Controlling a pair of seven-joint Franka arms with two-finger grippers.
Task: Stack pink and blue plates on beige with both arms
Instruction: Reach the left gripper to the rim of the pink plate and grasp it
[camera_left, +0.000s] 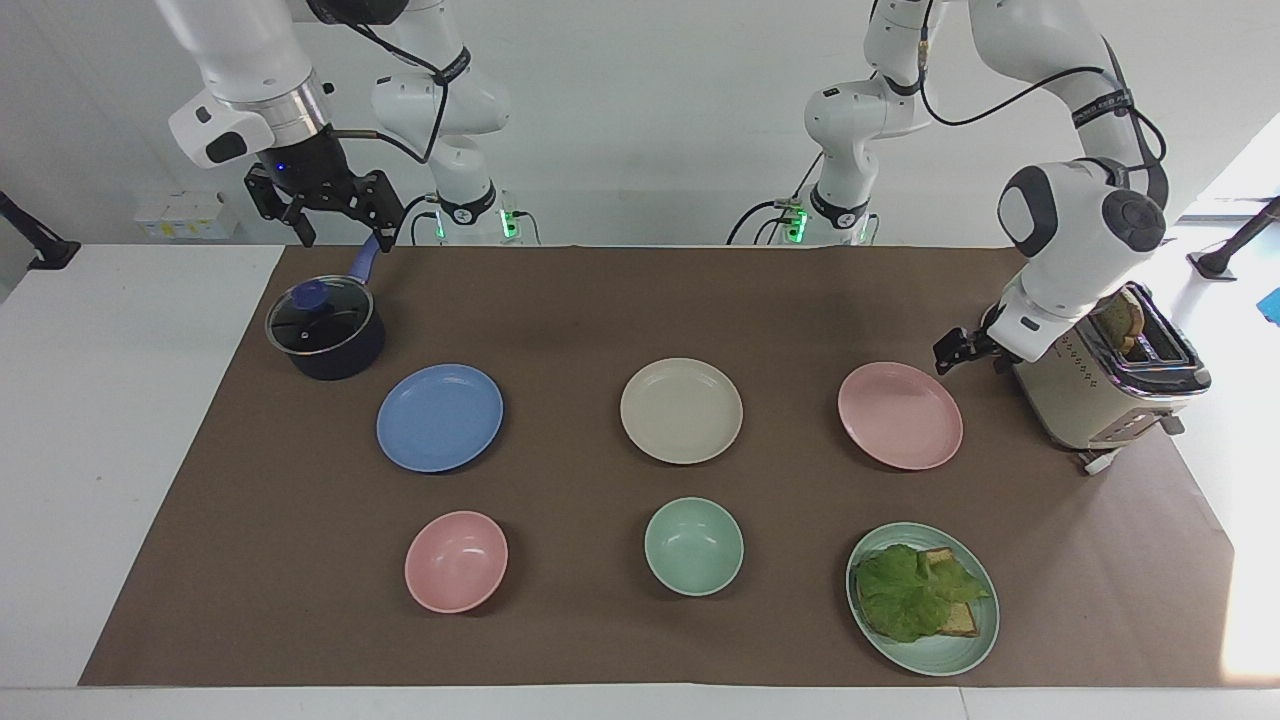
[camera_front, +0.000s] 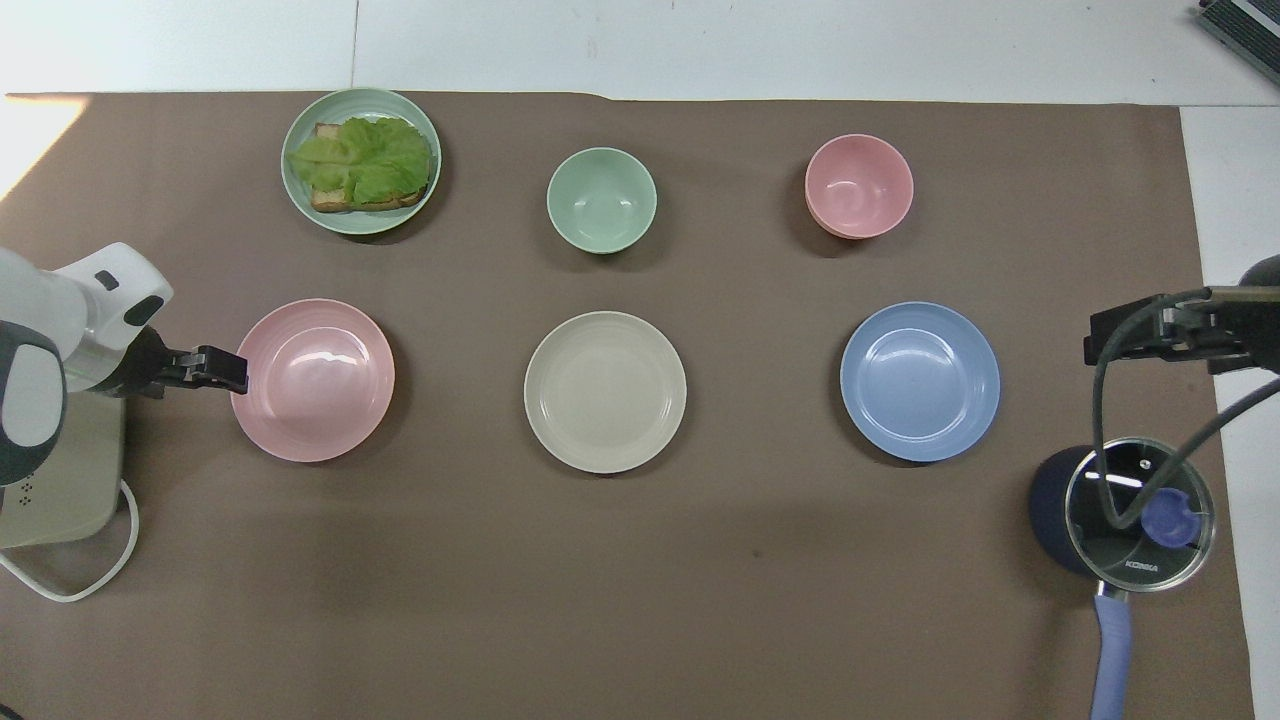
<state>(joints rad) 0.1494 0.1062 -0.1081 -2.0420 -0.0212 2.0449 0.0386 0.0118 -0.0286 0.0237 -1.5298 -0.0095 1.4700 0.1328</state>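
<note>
so, step in hand: the approach to the first pickup; nothing is stacked yet.
left gripper (camera_left: 950, 349): low at the right of the facing view, just beside the pink plate's rim at the toaster end, jaws apart and holding nothing.
right gripper (camera_left: 338, 215): up in the air at the upper left of the facing view, over the pot's handle, jaws apart, empty; this arm waits.
pink plate (camera_left: 900, 415): flat on the worktop (camera_left: 600, 300), right of centre in the facing view.
beige plate (camera_left: 681, 410): centre of the frame, bare, between the other two and well apart from each.
blue plate (camera_left: 440, 417): left of centre in the facing view, just below the pot (camera_left: 326, 329).
toaster (camera_left: 1100, 385): right edge of the facing view, close by the left arm's wrist.
next move, as i judge it: slide the jaws over the pink rim, clamp, lift, and carry it over the beige plate.
care: the rim is thin and shallow, so the grip wants a low, level entry.
</note>
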